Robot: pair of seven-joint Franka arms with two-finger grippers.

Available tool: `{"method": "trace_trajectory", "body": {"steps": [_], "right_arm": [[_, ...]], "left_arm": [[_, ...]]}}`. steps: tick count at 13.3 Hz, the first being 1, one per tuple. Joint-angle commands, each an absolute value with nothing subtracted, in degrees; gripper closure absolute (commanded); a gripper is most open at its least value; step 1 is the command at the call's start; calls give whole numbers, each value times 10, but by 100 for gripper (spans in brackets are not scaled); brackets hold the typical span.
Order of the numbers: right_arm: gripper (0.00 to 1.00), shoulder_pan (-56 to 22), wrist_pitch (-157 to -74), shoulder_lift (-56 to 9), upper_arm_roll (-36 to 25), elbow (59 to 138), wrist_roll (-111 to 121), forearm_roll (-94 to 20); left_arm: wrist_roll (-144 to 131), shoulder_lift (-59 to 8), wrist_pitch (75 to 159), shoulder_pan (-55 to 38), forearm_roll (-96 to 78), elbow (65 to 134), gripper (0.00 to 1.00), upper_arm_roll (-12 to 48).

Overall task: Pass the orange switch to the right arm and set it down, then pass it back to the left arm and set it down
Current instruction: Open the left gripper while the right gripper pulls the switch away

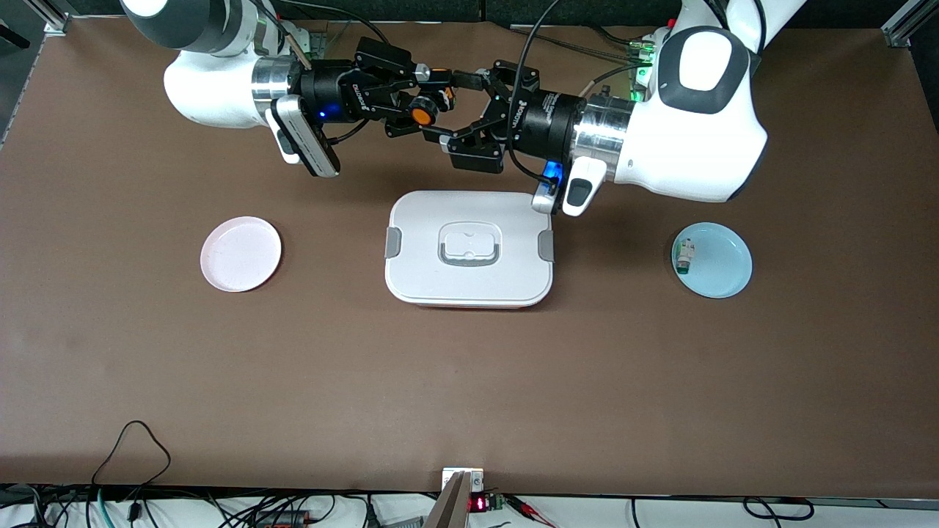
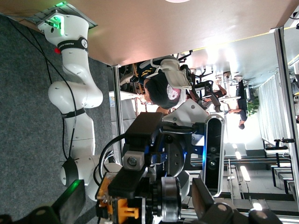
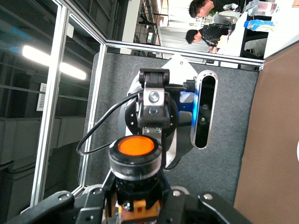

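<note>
orange switch point(image 1: 422, 115) cap, white box point(image 1: 469, 249), brown table point(image 1: 469, 381).

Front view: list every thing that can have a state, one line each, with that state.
orange switch: held in the air by the right pincer, above the table
right pincer: shut on the orange switch
left pincer: open, its fingers to either side of the switch
box: lid on, resting on the table
pink plate: holds nothing
light-blue plate: holds the small white switch with the green end
</note>
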State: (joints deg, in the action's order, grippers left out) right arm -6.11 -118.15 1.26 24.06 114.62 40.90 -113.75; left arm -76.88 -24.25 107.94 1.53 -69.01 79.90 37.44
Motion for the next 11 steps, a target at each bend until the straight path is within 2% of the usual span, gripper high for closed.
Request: {"method": "trace_trajectory", "body": {"steps": [1, 6, 11], "right_arm": [[68, -57, -1182, 24, 243, 1156, 414, -1139], [68, -58, -1177, 24, 243, 1158, 409, -1068], [69, -54, -1176, 20, 243, 1158, 406, -1015]], "left_arm": [[-760, -246, 1077, 12, -682, 789, 0, 374], [-746, -242, 1068, 21, -680, 791, 0, 376], [-671, -208, 1015, 61, -548, 787, 0, 379]]}}
